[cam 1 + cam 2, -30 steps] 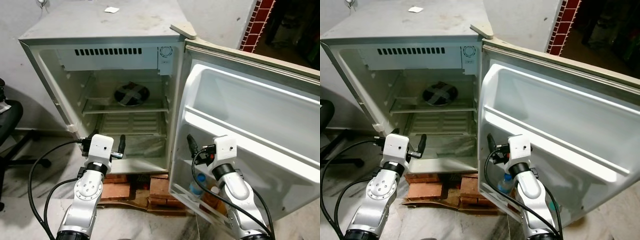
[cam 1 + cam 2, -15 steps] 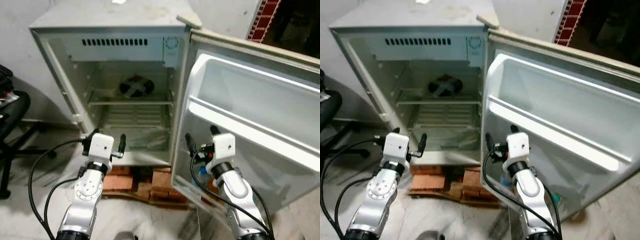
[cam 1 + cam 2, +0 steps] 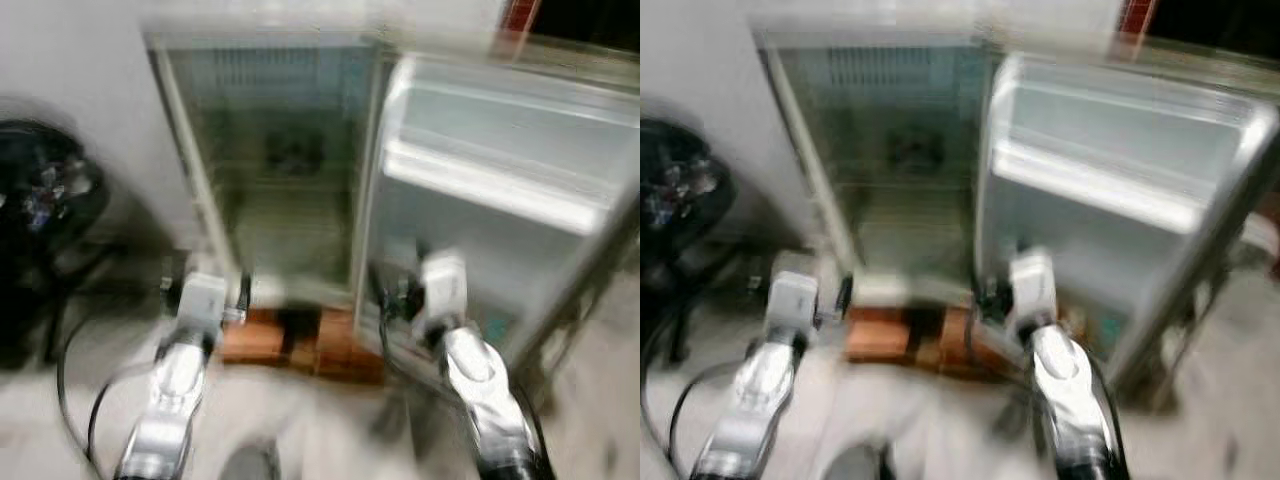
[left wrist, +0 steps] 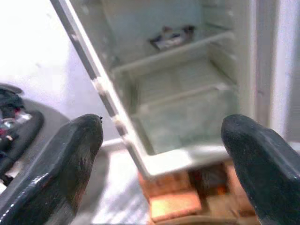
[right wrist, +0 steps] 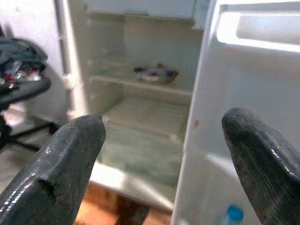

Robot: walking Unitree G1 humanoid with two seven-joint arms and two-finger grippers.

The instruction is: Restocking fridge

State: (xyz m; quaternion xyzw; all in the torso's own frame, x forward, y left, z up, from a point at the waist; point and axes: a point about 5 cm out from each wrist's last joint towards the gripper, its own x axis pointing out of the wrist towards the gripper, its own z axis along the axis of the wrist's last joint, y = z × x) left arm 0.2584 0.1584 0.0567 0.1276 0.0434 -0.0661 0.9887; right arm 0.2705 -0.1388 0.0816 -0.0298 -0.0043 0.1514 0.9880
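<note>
Fridge (image 3: 290, 170) stands straight ahead of the robot with its door (image 3: 500, 190) swung wide to the robot's right, the cabinet raised on bricks (image 3: 300, 340) on the floor. Both head views are smeared with motion blur, so the shelves inside read as pale bands and little more. A dark office chair (image 3: 45, 200) sits off to the left beside the cabinet.

Inside, on the upper shelf (image 5: 140, 84), the right wrist view shows a round dark dish or bowl (image 5: 155, 73); what it holds cannot be made out. The lower shelf and the floor of the cabinet look bare. Low in the door, a blue bottle cap (image 5: 233, 213) peeks up, the rest cut off.

The left gripper (image 4: 164, 154) and right gripper (image 5: 164, 154) are both in front of the opening, fingers spread wide and holding nothing. The cabinet opening lies forward of both; the left one faces it more squarely, while the right sits nearer the door shelves. Nothing to stock is in either gripper, so I judge that fetching an item comes first.
</note>
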